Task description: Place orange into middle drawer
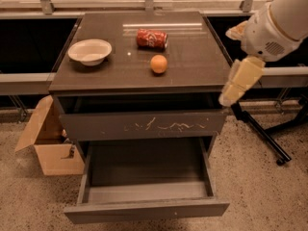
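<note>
The orange (pixel 159 64) sits on the dark cabinet top (pixel 192 66), right of centre, just in front of the red soda can (pixel 151 38). The middle drawer (pixel 144 210) is pulled far out below the drawer with the scratched front (pixel 144 125); its grey floor (pixel 147 170) is bare. My gripper (pixel 228 98) hangs from the white arm (pixel 272 25) at the cabinet's right front corner. It points down, well to the right of the orange and apart from it, with nothing seen in it.
A white bowl (pixel 90 51) stands at the left of the cabinet top. An open cardboard box (pixel 50 146) lies on the floor left of the cabinet. A black stand leg (pixel 262 134) crosses the floor at the right. A window rail runs behind.
</note>
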`<action>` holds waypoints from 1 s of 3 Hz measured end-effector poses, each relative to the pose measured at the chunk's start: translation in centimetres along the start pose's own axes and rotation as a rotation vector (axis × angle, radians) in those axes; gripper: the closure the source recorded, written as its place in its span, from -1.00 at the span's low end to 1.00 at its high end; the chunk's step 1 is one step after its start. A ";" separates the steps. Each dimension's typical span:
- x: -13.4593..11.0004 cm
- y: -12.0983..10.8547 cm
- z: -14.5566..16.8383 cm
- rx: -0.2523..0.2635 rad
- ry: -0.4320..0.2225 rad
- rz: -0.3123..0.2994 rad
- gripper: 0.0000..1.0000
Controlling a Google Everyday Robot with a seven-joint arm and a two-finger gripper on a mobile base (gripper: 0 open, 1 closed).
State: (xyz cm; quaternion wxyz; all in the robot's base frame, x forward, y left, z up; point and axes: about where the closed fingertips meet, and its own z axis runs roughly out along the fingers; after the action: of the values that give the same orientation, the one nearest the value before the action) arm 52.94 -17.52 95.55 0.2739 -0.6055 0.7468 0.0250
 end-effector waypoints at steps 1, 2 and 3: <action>-2.0 -1.8 3.1 0.000 -0.134 0.045 -1.00; -2.0 -1.8 3.1 0.000 -0.134 0.045 -1.00; -2.7 -3.9 5.2 0.001 -0.230 0.078 -1.00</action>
State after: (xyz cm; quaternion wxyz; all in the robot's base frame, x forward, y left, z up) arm 58.79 -14.16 93.45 0.3568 -0.5689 0.7336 0.1044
